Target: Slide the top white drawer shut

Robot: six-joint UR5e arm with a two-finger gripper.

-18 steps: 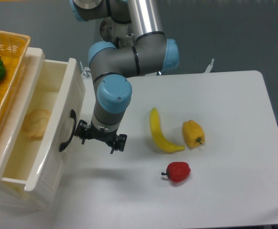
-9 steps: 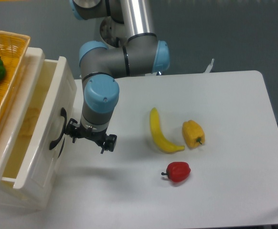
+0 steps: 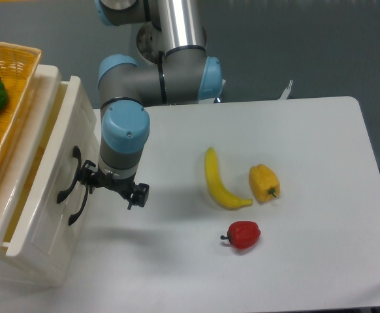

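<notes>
Here the gripper [image 3: 110, 188] is pressing at the top white drawer [image 3: 49, 179] front, its fingers spread wide open; open table [image 3: 307, 169] is lying toward three o'clock.

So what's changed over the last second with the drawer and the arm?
The tool has travelled left, pushing the glossy cream-white top drawer by its front, so it has slid in most of the way; only a narrow gap of its inside shows now. Nothing was gripped or released. The yellow banana, yellow pepper, red pepper and wicker basket stayed put.
</notes>
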